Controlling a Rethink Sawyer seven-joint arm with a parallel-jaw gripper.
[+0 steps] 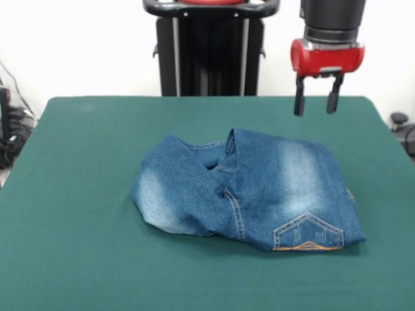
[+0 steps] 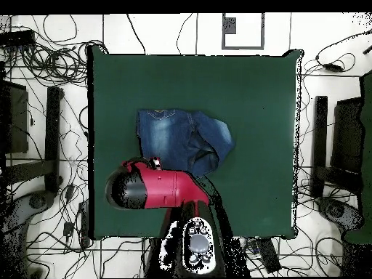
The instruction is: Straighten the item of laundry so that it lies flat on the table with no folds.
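The blue denim jeans [image 1: 249, 191] lie folded in a compact bundle at the middle of the dark green table [image 1: 78, 246]. A faded whitish patch shows on each side, and an orange-embroidered back pocket [image 1: 308, 234] faces the front right corner. In the overhead view the jeans [image 2: 182, 138] lie left of the table's centre [image 2: 261, 94]. My gripper [image 1: 318, 100] hangs open and empty in the air above the table's far right part, behind the jeans and apart from them. In the overhead view the red arm head [image 2: 145, 187] covers it.
The robot's black pedestal [image 1: 209, 48] stands behind the table's far edge. Cables and black stands [image 2: 43, 145] lie on the floor around the table on both sides.
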